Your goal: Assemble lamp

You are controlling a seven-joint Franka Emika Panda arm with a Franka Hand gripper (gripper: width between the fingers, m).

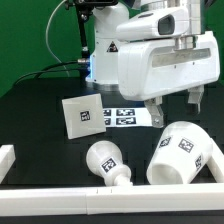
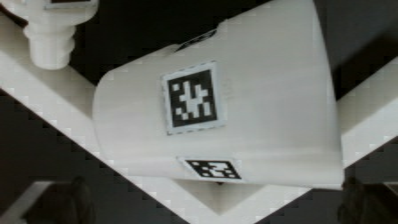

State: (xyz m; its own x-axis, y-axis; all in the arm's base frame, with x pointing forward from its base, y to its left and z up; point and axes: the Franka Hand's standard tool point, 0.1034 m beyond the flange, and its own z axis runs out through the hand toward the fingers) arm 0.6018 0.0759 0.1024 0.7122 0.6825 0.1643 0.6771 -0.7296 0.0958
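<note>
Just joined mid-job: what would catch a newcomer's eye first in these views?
The big tapered shade lies on its side at the exterior view's lower right and fills the wrist view, with the open gripper just above it. The bulb lies beside it toward the exterior view's left, and the flat square base sits farther back next to the marker board.

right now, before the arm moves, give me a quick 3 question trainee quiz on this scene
1. Which part lies nearest the gripper? A base, B bulb, C shade
2. True or false: the gripper is shut on the bulb.
3. Fill in: the shade lies on its ____.
Key: 1 C; 2 false; 3 side
</note>
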